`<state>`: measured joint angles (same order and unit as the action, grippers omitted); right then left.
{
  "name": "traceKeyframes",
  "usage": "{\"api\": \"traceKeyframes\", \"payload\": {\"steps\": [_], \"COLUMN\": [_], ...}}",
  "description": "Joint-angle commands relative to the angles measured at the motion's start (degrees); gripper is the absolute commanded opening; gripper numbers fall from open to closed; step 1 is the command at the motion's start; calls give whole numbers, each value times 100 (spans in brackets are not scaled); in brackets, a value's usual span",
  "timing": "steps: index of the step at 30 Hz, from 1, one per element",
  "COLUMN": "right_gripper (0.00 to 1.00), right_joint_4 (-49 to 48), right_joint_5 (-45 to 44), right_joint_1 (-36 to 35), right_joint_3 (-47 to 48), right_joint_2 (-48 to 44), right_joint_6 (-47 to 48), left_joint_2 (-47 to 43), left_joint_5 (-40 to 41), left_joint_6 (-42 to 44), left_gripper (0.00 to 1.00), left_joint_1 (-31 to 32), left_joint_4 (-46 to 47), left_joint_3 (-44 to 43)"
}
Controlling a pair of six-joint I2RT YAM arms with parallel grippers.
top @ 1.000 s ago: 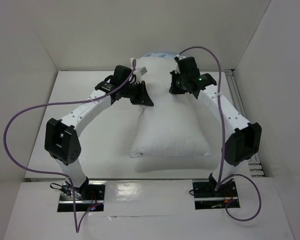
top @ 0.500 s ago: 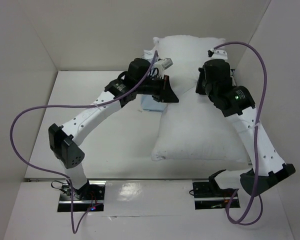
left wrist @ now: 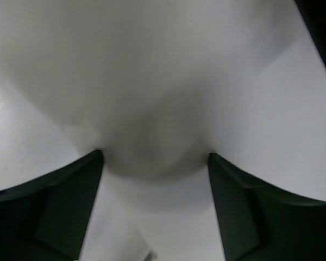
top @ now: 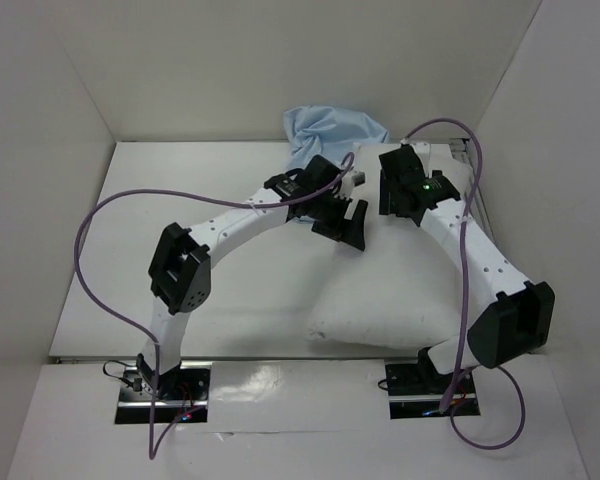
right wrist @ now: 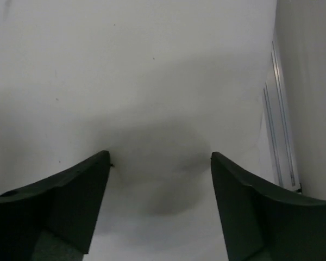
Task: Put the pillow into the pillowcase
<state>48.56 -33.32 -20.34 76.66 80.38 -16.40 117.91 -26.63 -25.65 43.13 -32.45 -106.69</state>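
The plump white pillow (top: 390, 290) lies on the right half of the table, its far end under both grippers. The light-blue pillowcase (top: 330, 130) is bunched against the back wall, just beyond the pillow. My left gripper (top: 345, 225) hangs over the pillow's far left part. In the left wrist view it (left wrist: 155, 157) is open, and the pillow (left wrist: 152, 81) fills the space under its fingertips. My right gripper (top: 392, 200) is beside it over the far right part. It (right wrist: 160, 157) is also open, with a shadowed dent of pillow (right wrist: 125, 81) between its tips. Neither holds anything.
White walls close in the table (top: 180, 220) at the back and on both sides. A metal rail (top: 472, 190) runs along the right wall, next to the pillow, and shows again as the rail (right wrist: 277, 125) in the right wrist view. Purple cables loop off both arms.
Both grippers were shut on the pillow's far end and are now open, off it. The pillow has sunk back onto the table, and the pillowcase now shows at the back wall.
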Motion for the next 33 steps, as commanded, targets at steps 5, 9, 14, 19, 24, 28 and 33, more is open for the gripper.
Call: {"api": "traceKeyframes", "payload": {"steps": [5, 9, 14, 19, 24, 28, 33], "right_gripper": [96, 100, 100, 100, 78, 0, 0], "right_joint_4": [-382, 4, 637, 919, 7, -768, -576], "right_joint_5": [641, 1038, 1204, 1451, 2031, 1593, 373], "right_joint_1": [21, -136, -225, -225, -225, -225, -172], "right_joint_3": [1052, 1184, 765, -150, -1677, -2138, -1375], "right_joint_2": [92, 145, -258, -760, -1023, -1253, -806], "right_joint_6": [313, 313, 33, -1071, -1971, -2157, -1542], "left_joint_2": [-1338, -1429, -1051, -296, 960, 1594, 1867], "left_joint_5": [1616, 1566, 774, 826, 633, 580, 721], "left_joint_6": [483, 88, -229, -756, -1081, -1319, -1609], "left_gripper": [98, 90, 93, 96, 95, 91, 63], "left_joint_1": [-471, -1253, -1992, -2248, -2310, -2240, -2187], "left_joint_4": [-640, -587, -482, -78, -7, 54, 317], "left_joint_3": [-150, 113, 368, 307, -692, -1116, -1169]}}
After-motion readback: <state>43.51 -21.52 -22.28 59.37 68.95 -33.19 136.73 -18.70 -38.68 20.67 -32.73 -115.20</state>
